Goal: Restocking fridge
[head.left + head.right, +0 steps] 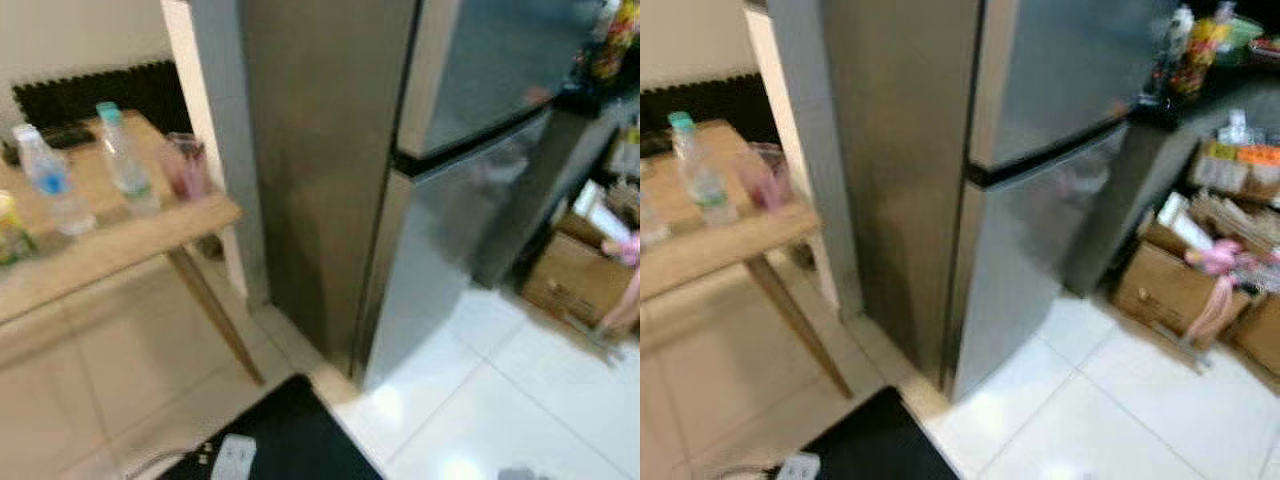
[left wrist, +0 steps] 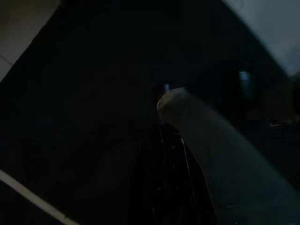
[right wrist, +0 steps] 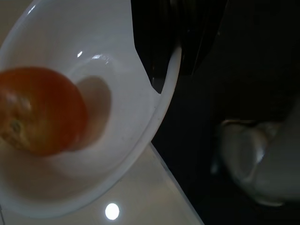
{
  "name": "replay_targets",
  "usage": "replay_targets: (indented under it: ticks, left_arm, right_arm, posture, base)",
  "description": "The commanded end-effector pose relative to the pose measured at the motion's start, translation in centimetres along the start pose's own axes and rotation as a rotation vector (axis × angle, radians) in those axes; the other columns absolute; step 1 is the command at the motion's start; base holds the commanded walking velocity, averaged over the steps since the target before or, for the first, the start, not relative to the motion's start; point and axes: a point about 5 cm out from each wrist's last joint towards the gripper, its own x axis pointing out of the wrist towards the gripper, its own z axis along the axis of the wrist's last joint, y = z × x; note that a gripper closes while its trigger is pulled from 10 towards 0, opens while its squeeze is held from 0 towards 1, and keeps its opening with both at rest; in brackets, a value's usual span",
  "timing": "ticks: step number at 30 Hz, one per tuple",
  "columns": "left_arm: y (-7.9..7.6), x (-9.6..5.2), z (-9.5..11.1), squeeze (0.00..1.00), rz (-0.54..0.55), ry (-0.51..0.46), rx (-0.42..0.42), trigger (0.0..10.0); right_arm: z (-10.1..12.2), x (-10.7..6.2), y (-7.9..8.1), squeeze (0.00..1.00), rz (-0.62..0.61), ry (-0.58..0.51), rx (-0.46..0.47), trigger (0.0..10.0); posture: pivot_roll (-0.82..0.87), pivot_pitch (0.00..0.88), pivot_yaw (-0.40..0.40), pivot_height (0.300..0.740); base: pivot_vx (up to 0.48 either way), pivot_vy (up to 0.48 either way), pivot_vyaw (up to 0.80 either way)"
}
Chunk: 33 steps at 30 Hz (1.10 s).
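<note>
Right gripper is pinching the white bowl rim, tomato inside, facing the closed fridge; keep bowl level while approaching; left gripper's opening: cannot tell.

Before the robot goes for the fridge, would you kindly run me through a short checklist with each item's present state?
1. Bowl gripped at its rim by the right gripper: ok.
2. Tomato sitting inside the bowl: ok.
3. Fridge doors open for loading: not ok, both are shut.
4. Left gripper free to pull a door: cannot tell, its wrist view is too dark.
5. Floor in front of the fridge free of obstacles: ok; the cardboard box stands off to the right.
6. Bottles upright on the wooden table: ok.
</note>
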Motion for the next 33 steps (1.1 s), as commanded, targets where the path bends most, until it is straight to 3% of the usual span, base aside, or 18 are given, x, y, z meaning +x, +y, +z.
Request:
replay_targets:
  ticks: [1, 6, 23, 30, 33]
  left_arm:
    - [-0.23, -0.01, -0.38, 0.0, -0.007, 0.012, 0.002, 10.0]
    - [-0.21, 0.01, -0.22, 0.0, -0.006, 0.007, 0.003, 10.0]
    - [0.37, -0.17, -0.91, 0.0, 0.013, 0.024, -0.004, 10.0]
    - [0.41, -0.18, -1.0, 0.0, 0.026, 0.027, -0.008, 10.0]
    - [0.46, -0.19, -1.01, 0.0, 0.03, 0.025, -0.019, 10.0]
  right_arm:
    - [0.6, -0.02, -0.42, 0.0, -0.013, -0.02, -0.008, 10.0]
    - [0.77, 0.0, -0.24, 0.0, 0.007, -0.035, 0.002, 10.0]
    - [0.79, 0.0, -0.27, 0.0, -0.004, -0.034, 0.001, 10.0]
    - [0.89, 0.01, -0.21, 0.0, -0.002, -0.038, 0.0, 10.0]
    - [0.91, 0.02, -0.19, 0.0, 0.0, -0.039, 0.0, 10.0]
  posture:
    - [-0.06, 0.0, -0.006, 0.74]
    - [-0.06, 0.0, -0.005, 0.74]
    - [-0.06, 0.0, -0.004, 0.74]
    - [-0.06, 0.0, -0.004, 0.74]
    - [-0.06, 0.0, -0.004, 0.74]
  base:
    - [0.0, -0.435, 0.0]
    - [0.0, -0.433, 0.73]
    - [0.0, -0.02, 0.0]
    - [0.0, -0.46, 0.0]
    - [0.0, 0.0, 0.0]
